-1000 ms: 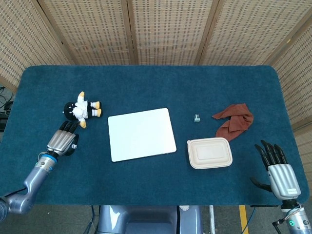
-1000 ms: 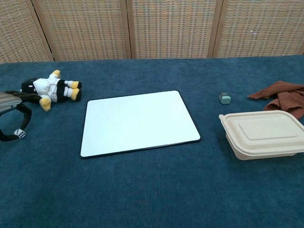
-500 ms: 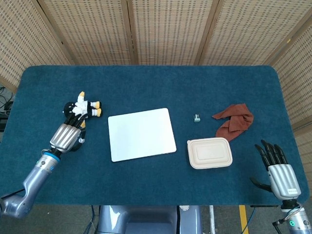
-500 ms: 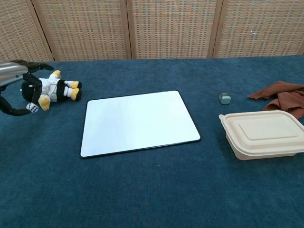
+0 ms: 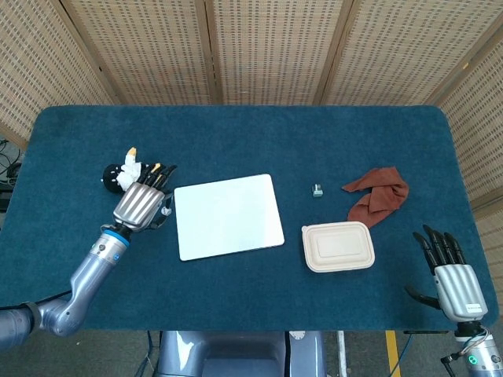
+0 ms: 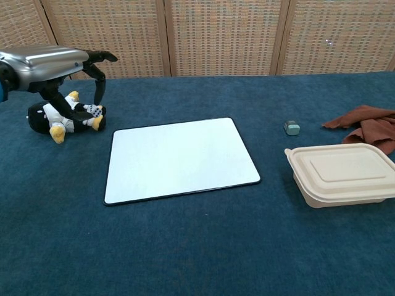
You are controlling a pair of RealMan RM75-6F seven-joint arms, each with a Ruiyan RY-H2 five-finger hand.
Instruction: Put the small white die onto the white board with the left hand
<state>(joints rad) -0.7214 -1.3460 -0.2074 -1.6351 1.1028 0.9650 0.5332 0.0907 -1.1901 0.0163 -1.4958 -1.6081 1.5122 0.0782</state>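
Note:
The small white die (image 6: pixel 93 110) is pinched in the fingertips of my left hand (image 6: pixel 57 62), in the air in front of the plush toy. In the head view the left hand (image 5: pixel 141 205) hovers just left of the white board (image 5: pixel 228 216), and the die shows between its thumb and fingers. The white board (image 6: pixel 179 159) lies flat at the table's middle with nothing on it. My right hand (image 5: pixel 450 276) hovers at the front right corner, fingers apart and holding nothing; the chest view does not show it.
A black-and-white plush penguin (image 6: pixel 48 115) lies left of the board. Right of the board are a closed beige food box (image 6: pixel 342 172), a small grey-green object (image 6: pixel 292 127) and a crumpled brown cloth (image 6: pixel 369 126).
My left hand has lifted the die off the table and carried it up and to the right, from the table's left edge to beside the board's left side. The right hand has stayed put.

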